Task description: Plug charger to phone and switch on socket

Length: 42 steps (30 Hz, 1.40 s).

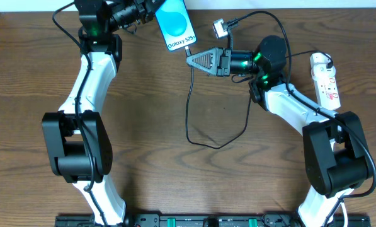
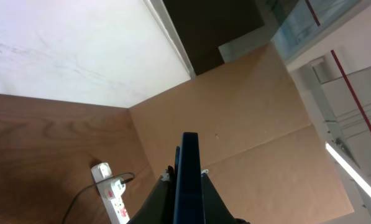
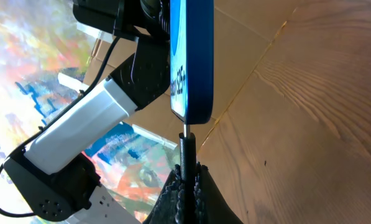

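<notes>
Table point(image 1: 143, 126) surface: brown wood grain, matte. Nearest the arm bases we log the slack of the charger point(image 1: 189, 94), a thin black cable lying on the wood in a loose loop, then running straight toward the far side. Its small black connector tip point(image 3: 186, 149) is pinched between the ribbed black fingers of the right claw point(image 3: 186, 172), which is closed tight on it. A short bright metal end shows at the phone's lower edge; we cannot tell how far it is seated.

Right arm: white links, black joints, elbow folded, wedge-shaped claw pointing left across the table, green lamp lit.

At the table's right edge the socket point(image 1: 325, 79) lies flat. It is a narrow white oblong strip with red switch marks, and a black lead meets its far end.

Farthest is the phone point(image 1: 176, 24), a flat rectangle with a blue rim, a bright blue screen with a rounded pale shape, and a white strip reading "Galaxy S25+". It is held clear of the wood at its upper end by the left claw point(image 1: 153, 12), fingers closed on both faces. In the left wrist view it stands edge-on between them.

Left arm: reaches out to the far edge, wrist bent right.
</notes>
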{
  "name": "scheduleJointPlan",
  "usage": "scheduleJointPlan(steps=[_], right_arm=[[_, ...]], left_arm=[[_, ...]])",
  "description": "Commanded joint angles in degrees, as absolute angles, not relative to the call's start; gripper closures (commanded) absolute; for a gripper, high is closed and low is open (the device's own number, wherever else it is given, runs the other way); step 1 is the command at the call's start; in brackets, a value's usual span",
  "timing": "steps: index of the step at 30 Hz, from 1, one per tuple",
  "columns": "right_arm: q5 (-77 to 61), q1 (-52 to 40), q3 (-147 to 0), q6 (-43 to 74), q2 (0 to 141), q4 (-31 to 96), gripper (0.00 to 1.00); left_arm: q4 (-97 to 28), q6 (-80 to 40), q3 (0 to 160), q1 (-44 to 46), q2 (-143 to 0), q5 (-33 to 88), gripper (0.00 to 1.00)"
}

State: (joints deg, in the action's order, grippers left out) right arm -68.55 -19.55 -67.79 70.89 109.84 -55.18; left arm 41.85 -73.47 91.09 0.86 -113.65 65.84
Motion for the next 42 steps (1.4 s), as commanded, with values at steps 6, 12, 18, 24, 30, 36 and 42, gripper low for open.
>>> scheduleJointPlan(steps=[6, 12, 18, 24, 30, 36, 42], right_arm=[[-66.5, -19.6, -68.3, 69.7, 109.7, -55.5, 0.99], [-66.5, -20.5, -68.3, 69.6, 109.7, -55.5, 0.99], [-66.5, -20.7, -68.3, 69.6, 109.7, -55.5, 0.99], [-66.3, -20.5, -68.3, 69.6, 109.7, -55.5, 0.99], [-63.1, -20.4, -68.3, 69.6, 109.7, -55.5, 0.99], [-60.3, -20.5, -68.3, 69.6, 109.7, -55.5, 0.99], [-60.3, -20.5, -68.3, 69.6, 109.7, -55.5, 0.99]], left_arm=[[42.5, -73.1, 91.9, 1.1, -112.3, 66.6, 0.93], [42.5, -73.1, 91.9, 1.5, -112.3, 66.4, 0.93], [42.5, -72.2, 91.9, 2.6, -112.3, 66.4, 0.93], [42.5, -72.3, 91.9, 2.7, -112.3, 66.8, 0.92], [42.5, -71.6, 91.9, 2.7, -112.3, 69.2, 0.92], [42.5, -70.3, 91.1, 2.7, -112.3, 71.1, 0.93], [42.5, -70.3, 91.0, 3.0, -112.3, 72.1, 0.93]])
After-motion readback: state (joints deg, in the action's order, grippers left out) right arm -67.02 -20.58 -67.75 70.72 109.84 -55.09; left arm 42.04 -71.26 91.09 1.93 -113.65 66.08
